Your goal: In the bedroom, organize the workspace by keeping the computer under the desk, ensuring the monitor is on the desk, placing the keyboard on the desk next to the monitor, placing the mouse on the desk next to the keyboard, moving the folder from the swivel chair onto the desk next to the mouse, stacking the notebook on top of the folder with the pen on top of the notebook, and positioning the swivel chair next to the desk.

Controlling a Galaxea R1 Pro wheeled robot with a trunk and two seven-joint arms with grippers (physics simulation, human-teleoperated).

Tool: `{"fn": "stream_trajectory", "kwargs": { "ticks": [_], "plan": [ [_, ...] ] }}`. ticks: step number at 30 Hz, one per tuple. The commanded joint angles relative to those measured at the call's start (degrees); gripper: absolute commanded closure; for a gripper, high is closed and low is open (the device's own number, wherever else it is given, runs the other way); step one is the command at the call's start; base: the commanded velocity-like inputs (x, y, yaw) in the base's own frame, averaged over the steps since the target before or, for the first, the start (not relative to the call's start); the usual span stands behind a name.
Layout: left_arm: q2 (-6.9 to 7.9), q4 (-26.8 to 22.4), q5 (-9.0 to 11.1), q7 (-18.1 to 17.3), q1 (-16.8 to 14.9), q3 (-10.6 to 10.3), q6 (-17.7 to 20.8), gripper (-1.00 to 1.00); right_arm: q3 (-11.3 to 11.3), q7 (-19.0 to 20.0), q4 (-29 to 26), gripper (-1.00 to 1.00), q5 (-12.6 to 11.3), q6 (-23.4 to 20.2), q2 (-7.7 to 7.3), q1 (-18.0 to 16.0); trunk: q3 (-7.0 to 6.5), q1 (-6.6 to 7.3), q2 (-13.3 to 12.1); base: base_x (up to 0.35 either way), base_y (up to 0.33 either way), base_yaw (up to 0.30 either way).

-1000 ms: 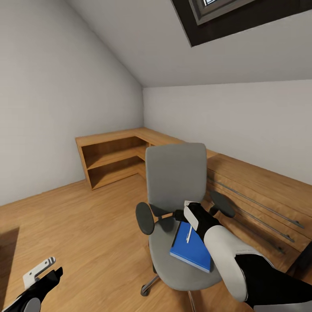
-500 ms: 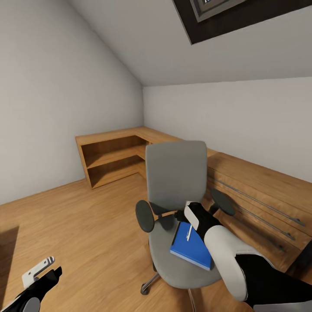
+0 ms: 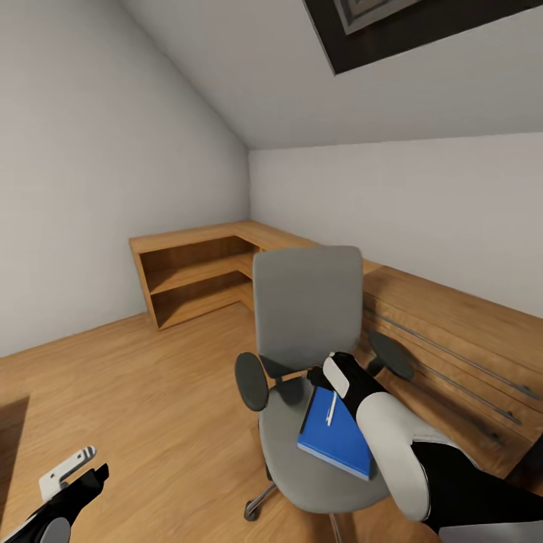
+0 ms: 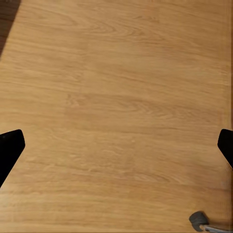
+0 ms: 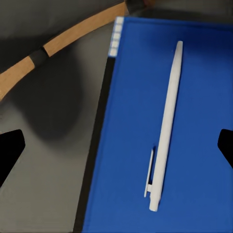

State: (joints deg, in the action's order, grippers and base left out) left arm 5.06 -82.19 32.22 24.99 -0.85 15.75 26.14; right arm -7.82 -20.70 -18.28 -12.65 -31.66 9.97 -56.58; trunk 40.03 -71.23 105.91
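Observation:
The swivel chair (image 3: 305,305), grey with black armrests, stands in the middle of the head view. On its seat (image 5: 48,170) lies the blue folder (image 3: 335,441) with a black spine, and the white pen (image 3: 330,408) rests on top of it. My right gripper (image 3: 317,379) hovers open just above the folder's far end. In the right wrist view the pen (image 5: 165,126) and folder (image 5: 208,145) lie between the spread fingertips of that gripper (image 5: 116,150). My left gripper (image 3: 75,471) hangs open low at the left, over bare floor (image 4: 116,97).
A light wooden dresser (image 3: 452,339) with long bar handles runs along the right wall behind the chair. A wooden corner shelf unit (image 3: 196,279) fills the far corner. A skylight (image 3: 422,23) sits in the sloped ceiling. A chair castor (image 4: 196,221) is near my left gripper.
The view has shifted very slightly. My right wrist has edged a little lower over the folder. The chair, folder, pen and left arm stay as they were.

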Motion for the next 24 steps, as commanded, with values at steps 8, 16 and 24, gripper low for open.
{"fn": "stream_trajectory", "kwargs": {
  "ticks": [8,16,24],
  "plan": [
    [-0.01,0.08,0.57,0.49,-0.03,-0.11,0.14,-1.00,-0.59,-0.91,0.60,-1.00,-1.38,0.98,0.03,-0.02,0.06,-0.02,0.03,0.109,0.000,0.000],
    [0.10,0.10,0.58,0.46,-0.03,-0.07,0.25,-1.00,-5.13,-5.23,2.17,-1.00,-1.67,2.67,0.03,-0.02,0.06,-0.02,0.03,0.005,0.000,0.000],
    [0.06,-0.08,0.96,0.56,-0.03,0.41,0.49,-1.00,-6.09,-13.54,2.39,-1.00,-1.82,2.90,0.03,-0.02,0.06,-0.02,0.03,0.000,0.000,0.000]
  ]
}}
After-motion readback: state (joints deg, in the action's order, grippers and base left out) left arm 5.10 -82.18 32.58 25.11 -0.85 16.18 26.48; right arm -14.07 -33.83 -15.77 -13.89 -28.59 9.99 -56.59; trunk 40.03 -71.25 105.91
